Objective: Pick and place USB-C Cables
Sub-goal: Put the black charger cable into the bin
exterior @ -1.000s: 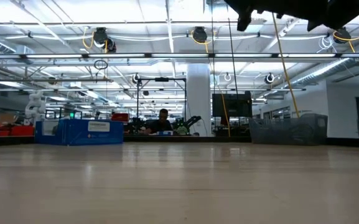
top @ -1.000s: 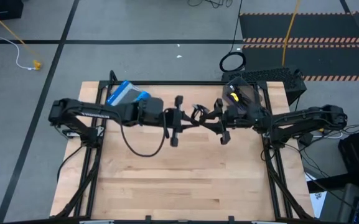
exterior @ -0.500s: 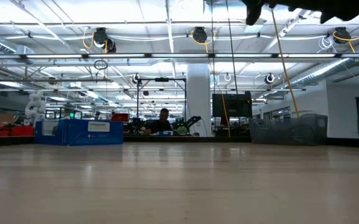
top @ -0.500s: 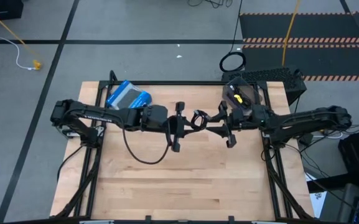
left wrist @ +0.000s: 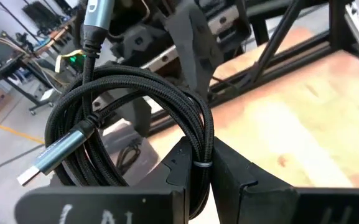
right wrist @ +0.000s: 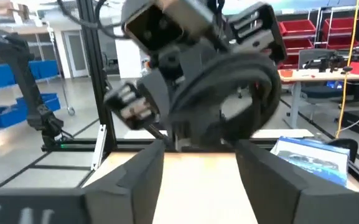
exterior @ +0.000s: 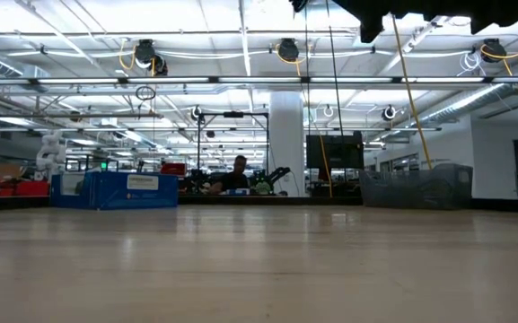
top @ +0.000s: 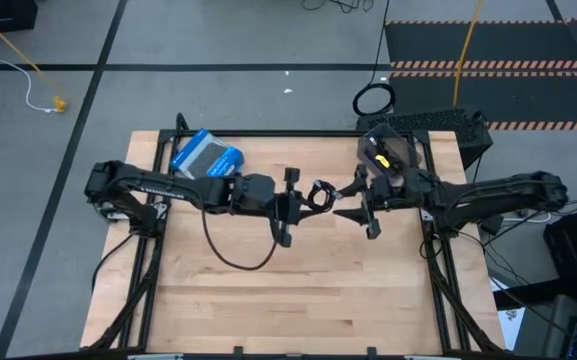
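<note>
Left gripper (left wrist: pixel 205 177) fingers clenched on coiled black USB-C cable (left wrist: pixel 135 118), held aloft above worktop (top: pixel 298 280), likely for handover. Right gripper (right wrist: pixel 199 158) fingers spread wide, facing coil just ahead, apparently lining up to receive it.

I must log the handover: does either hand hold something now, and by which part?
The left hand pinches a coiled black braided USB-C cable by the bottom of its loop, at the small tie. The right hand is open, facing the cable and holding nothing.
</note>
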